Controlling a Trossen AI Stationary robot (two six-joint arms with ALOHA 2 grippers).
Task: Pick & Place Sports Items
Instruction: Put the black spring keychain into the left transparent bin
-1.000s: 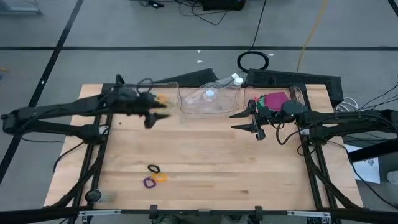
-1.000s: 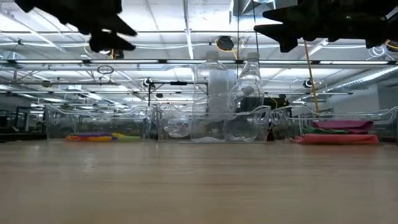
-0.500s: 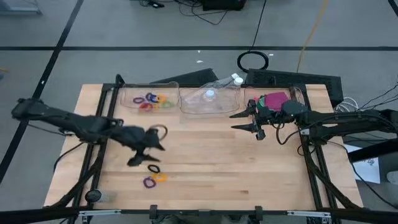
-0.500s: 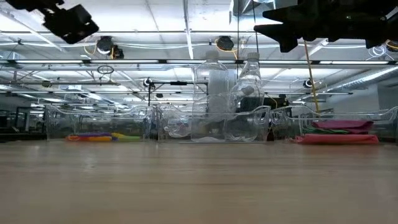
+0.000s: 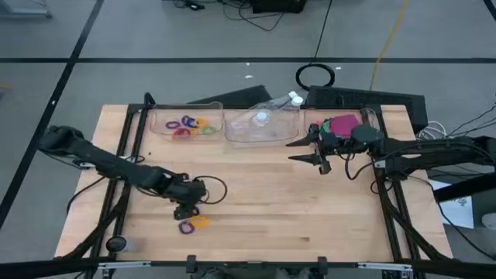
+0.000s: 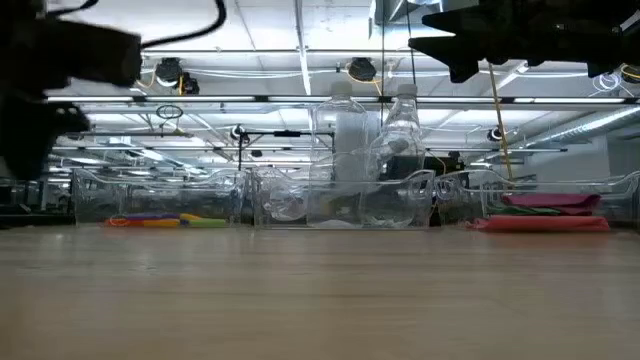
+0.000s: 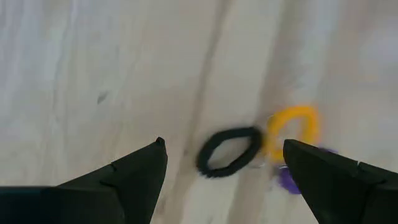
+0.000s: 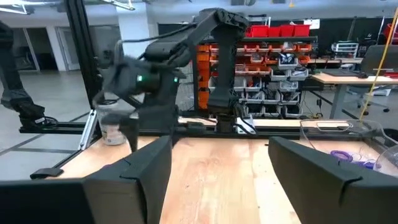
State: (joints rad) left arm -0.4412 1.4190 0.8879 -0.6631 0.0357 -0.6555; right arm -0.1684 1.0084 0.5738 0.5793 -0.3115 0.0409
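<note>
Three small elastic rings lie flat on the wooden table toward 7 o'clock from its centre: a black elastic ring point(image 7: 229, 151), a yellow-orange elastic ring point(image 7: 293, 127) touching its side, and a purple elastic ring point(image 5: 185, 227) just beside the yellow-orange one, partly hidden in the left wrist view. A cluster of small coloured elastic rings point(image 5: 188, 126) (purple, red, yellow-orange, green) lies in a clear container at 11 o'clock on the table. A stack of flat soft pieces sits at 1 o'clock: a pink rectangular piece point(image 5: 342, 122) on top, a dark green flat piece point(image 5: 326, 132) showing beneath its edge.
</note>
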